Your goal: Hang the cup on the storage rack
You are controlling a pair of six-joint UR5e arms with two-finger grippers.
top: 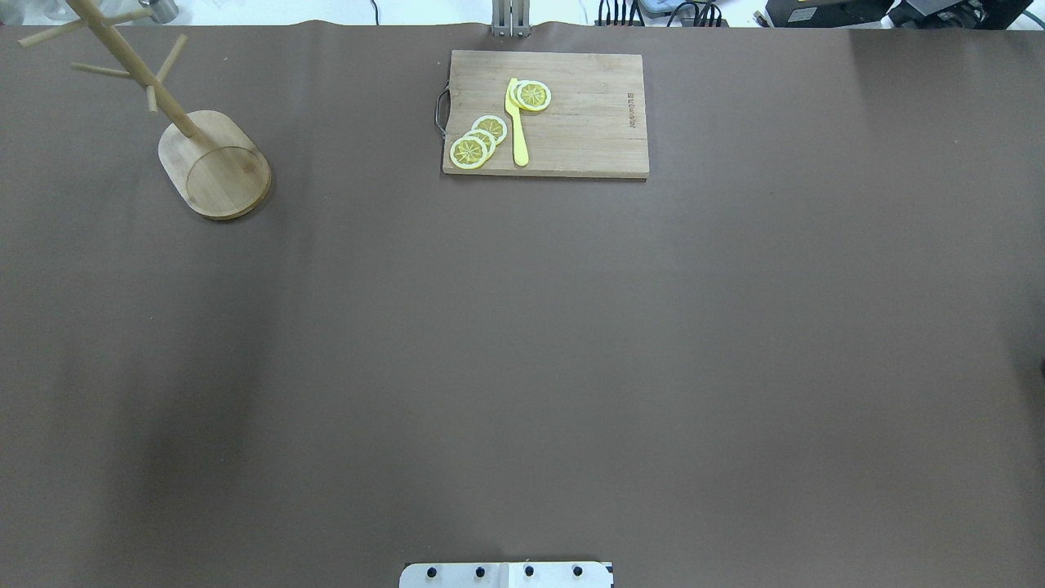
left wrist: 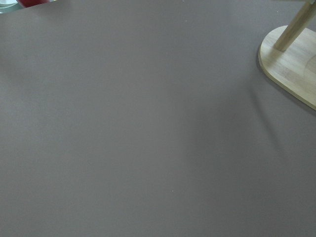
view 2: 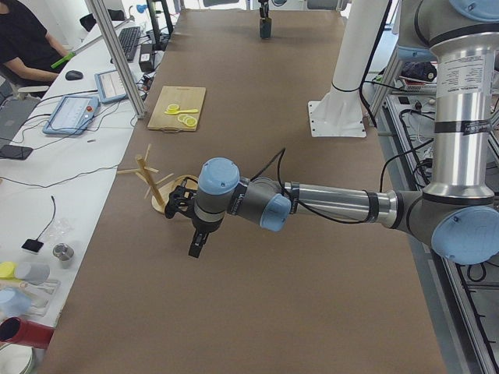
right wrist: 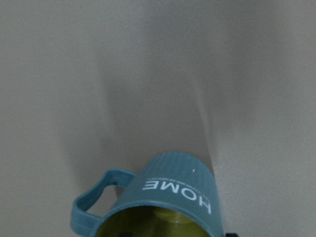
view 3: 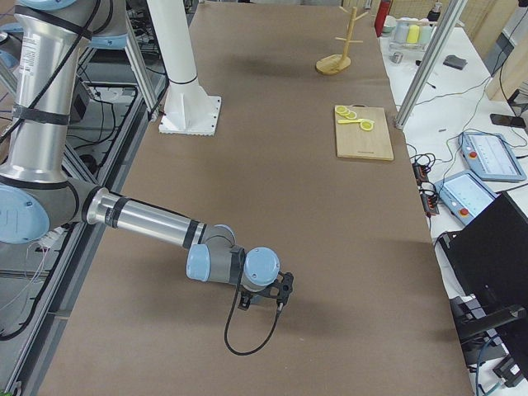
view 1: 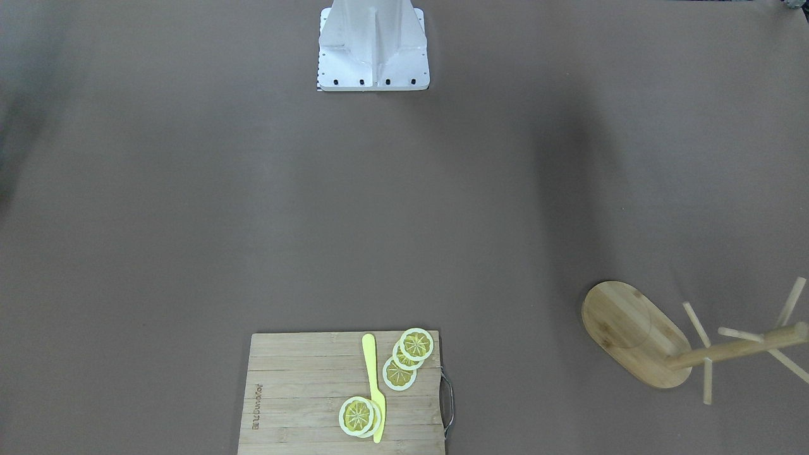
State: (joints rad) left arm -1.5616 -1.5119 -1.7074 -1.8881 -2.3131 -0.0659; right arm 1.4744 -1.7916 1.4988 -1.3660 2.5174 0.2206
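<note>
I see a brown-covered table [top: 522, 367] under soft, even light; beside it runs a white desk [view 2: 47, 156] with a keyboard [view 2: 127, 43], where a person [view 2: 23, 39] in black sits.

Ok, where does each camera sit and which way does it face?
Front-facing: across the table, steeply down; base plate at top.
Overhead: behind the robot, forward and down; base plate at bottom.
Exterior left: table's left end, along it; left arm near.
Exterior right: table's right end; right arm near.
Left wrist: down at table beside the storage rack; no robot part shows.
Right wrist: close on the cup.
Front-facing and overhead share cutting board and storage rack.
</note>
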